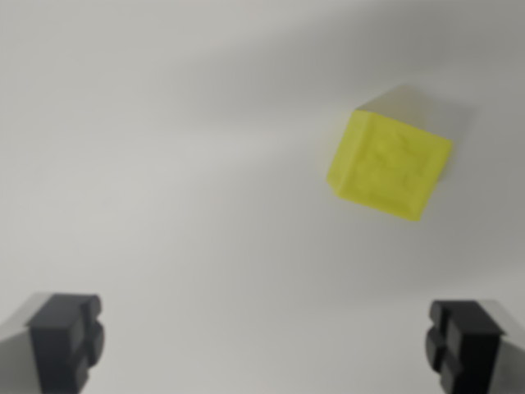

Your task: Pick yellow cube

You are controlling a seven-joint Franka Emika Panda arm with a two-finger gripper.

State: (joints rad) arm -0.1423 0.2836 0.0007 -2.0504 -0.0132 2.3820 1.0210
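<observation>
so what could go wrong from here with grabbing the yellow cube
The yellow cube sits off toward the wrist view's right, not centred in the open claw, so a straight descent would likely drop the right finger onto or beside it. It also lies rotated relative to the fingers, so closing could pinch corners and twist it.

On the plain white table (164,164) the blurred yellow cube (389,167) sits turned askew toward the wrist view's right, well apart from the gripper (264,349), whose dark fingertips (67,338) stand wide apart.
</observation>
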